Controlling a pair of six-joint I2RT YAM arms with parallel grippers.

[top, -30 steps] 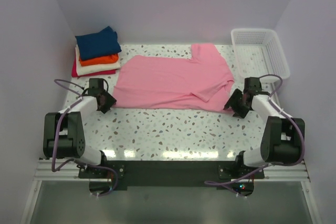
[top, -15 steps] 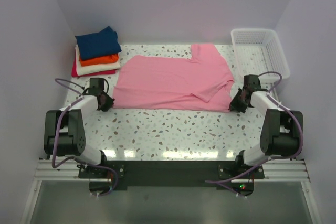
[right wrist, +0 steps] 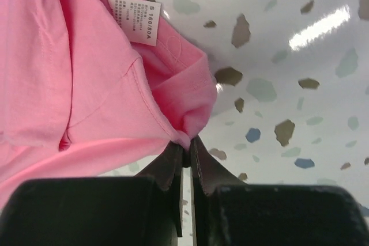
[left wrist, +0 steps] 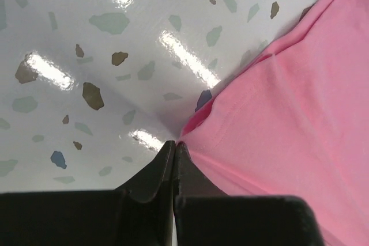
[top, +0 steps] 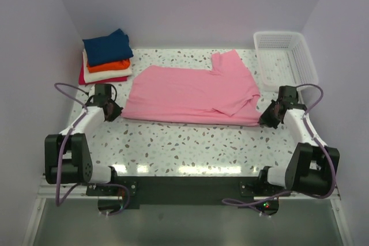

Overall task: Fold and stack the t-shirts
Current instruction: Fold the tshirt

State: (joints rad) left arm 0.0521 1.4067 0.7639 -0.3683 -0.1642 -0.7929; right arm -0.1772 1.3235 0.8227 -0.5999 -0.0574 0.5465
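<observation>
Ok, pink t-shirt (top: 184, 93): light pink, plain, short-sleeved; spread mostly flat across mid table, lying sideways, long edges running left to right.
far sleeve: sticks out flat toward the back wall, close to the basket.
near sleeve: folded over onto the body at the right end, forming a diagonal flap.
wrinkles: few; slight bunching at both near corners where pinched.
care label (right wrist: 134, 19): white, printed, top line reads S 160/80A; lying on the pink cloth by the near-right corner.
left gripper (left wrist: 174, 149): fingers pressed together, tips nipping the near-left corner of the pink t-shirt, raised slightly off the table.
right gripper (right wrist: 185, 147): fingers almost together, pinching a bunched fold at the near-right corner of the same shirt.
stack (top: 105, 61): far-left corner of table, just beyond the pink shirt's far-left corner, not touching it.
stack order, top down: navy blue t-shirt (top: 108, 46), orange t-shirt (top: 110, 65), cream-white t-shirt (top: 106, 75), red t-shirt (top: 92, 79); all folded, navy one skewed on top.
basket (top: 309, 61): white plastic mesh, rectangular, far-right corner, long side running front to back; just beside the far sleeve, apart from it.
basket inside: own mesh floor in view.
table (top: 190, 148): white terrazzo, coloured speckles, glossy glare strips.
</observation>
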